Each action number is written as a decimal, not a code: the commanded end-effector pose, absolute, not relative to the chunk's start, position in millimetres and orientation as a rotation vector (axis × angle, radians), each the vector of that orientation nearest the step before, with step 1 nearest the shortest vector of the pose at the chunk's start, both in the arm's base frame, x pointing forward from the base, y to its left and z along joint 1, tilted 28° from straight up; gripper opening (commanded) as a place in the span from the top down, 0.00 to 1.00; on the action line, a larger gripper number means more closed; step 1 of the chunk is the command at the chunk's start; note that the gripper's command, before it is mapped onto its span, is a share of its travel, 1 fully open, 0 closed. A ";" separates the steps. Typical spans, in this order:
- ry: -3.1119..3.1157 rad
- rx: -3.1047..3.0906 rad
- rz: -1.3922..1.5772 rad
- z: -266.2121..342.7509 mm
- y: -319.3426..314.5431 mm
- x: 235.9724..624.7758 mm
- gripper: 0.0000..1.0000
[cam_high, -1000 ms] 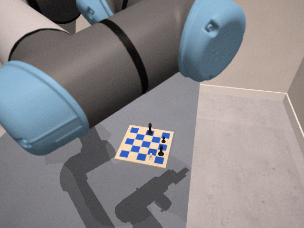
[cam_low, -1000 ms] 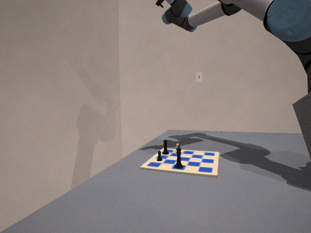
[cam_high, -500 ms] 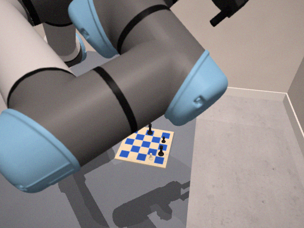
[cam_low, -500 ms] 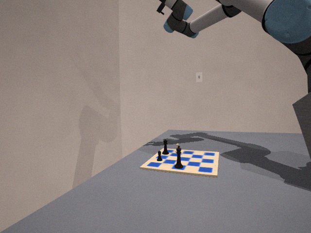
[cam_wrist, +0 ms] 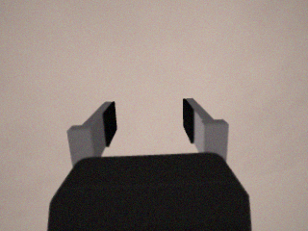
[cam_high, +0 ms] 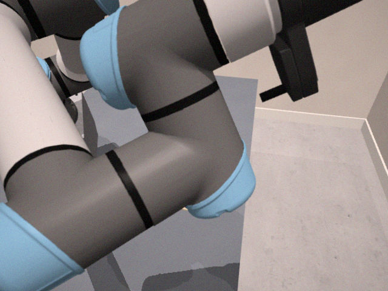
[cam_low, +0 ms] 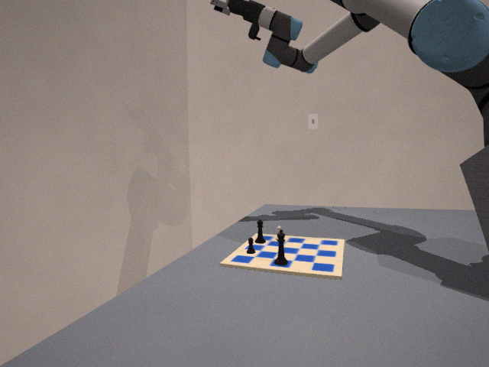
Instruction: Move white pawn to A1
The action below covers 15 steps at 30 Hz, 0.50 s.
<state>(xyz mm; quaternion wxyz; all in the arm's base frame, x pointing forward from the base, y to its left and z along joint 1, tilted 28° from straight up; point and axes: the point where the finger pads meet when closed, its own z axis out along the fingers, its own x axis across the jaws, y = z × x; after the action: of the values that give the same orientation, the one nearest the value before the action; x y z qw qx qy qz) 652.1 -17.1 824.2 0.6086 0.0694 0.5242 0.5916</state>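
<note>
The blue and cream chessboard [cam_low: 304,271] lies on the grey table in the exterior view. The white pawn [cam_low: 279,228] stands on it, mostly hidden behind a tall black king [cam_low: 280,249]. A black queen [cam_low: 259,232] and a black pawn [cam_low: 250,245] stand near the board's left edge. All pieces look upright. My gripper [cam_low: 220,6] [cam_wrist: 149,114] is open and empty. It is high above the board, near the ceiling, and faces a bare wall. In the top view the arm hides the board.
The grey table [cam_low: 237,316] [cam_high: 194,244] ends short of a wall corner on the left in the exterior view. The arm's elbow and wrist joints [cam_high: 162,125] fill the top view. A small wall plate [cam_low: 312,121] is on the back wall.
</note>
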 end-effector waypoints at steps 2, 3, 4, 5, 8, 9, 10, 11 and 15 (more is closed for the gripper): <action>1.218 0.502 1.453 800.0 -79.0 692.0 0.00; 1.217 0.549 1.462 792.8 -91.5 699.5 0.00; 1.216 0.568 1.466 792.8 -91.5 699.5 0.00; 1.214 0.633 1.477 784.9 -104.3 706.9 0.00; 1.210 0.705 1.489 776.2 -117.2 714.0 0.00; 1.205 0.775 1.498 766.8 -130.1 720.9 0.00; 1.205 0.775 1.498 766.7 -130.1 720.9 0.00; 1.199 0.846 1.506 756.4 -143.2 727.5 0.00; 1.183 0.991 1.518 733.2 -169.4 739.8 0.00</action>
<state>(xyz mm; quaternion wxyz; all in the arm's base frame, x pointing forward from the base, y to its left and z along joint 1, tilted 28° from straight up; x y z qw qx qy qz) 718.7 -124.6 769.5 0.5155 0.3079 0.5032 0.6215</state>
